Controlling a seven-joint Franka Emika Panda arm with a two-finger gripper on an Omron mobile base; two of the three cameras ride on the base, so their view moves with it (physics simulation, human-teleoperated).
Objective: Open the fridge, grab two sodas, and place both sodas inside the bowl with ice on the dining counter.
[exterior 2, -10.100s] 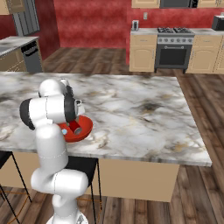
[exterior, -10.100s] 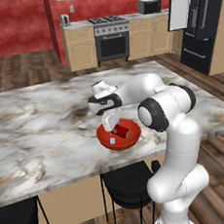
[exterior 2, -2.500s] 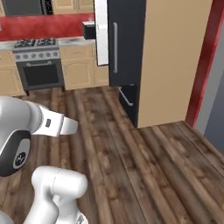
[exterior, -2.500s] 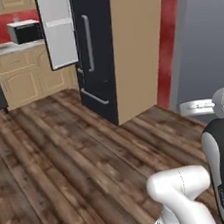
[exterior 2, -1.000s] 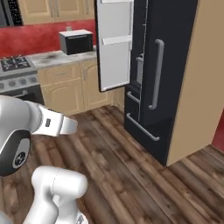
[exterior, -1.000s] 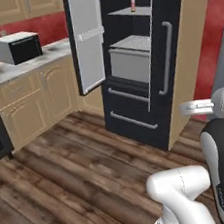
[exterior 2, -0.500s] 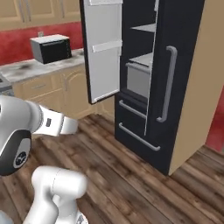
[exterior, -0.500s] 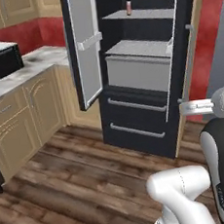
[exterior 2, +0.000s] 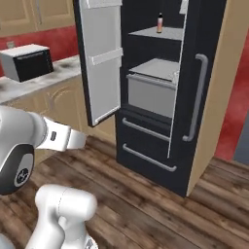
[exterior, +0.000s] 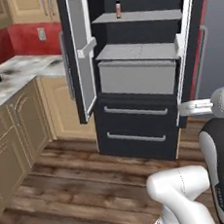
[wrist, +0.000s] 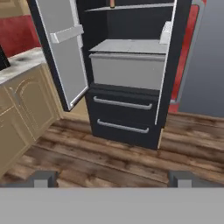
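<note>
The black fridge [exterior: 135, 131] [exterior 2: 146, 146] [wrist: 122, 118] stands straight ahead with both upper doors swung open and its two lower drawers shut. One soda, a slim bottle [exterior: 118, 9] [exterior 2: 159, 23] with a dark cap and pink-orange body, stands upright on the upper shelf. Its foot shows at the top edge of the hand view [wrist: 112, 3]. My gripper [wrist: 113, 179] is open and holds nothing. It points at the fridge from well back, over the wooden floor. The bowl with ice and the dining counter are out of view.
The left fridge door [exterior: 82, 63] juts out toward tan wood cabinets with a pale countertop [exterior: 12, 80] and a microwave [exterior 2: 26, 63]. The right door [exterior 2: 199, 97] swings out beside a tan side panel [exterior 2: 228, 97]. A grey bin [exterior: 137, 77] fills the fridge's middle. Floor [wrist: 109, 157] lies open ahead.
The base has driven on and turned, so the open fridge now sits larger and more central in both base views. The fridge doors and the bottle have not moved.
</note>
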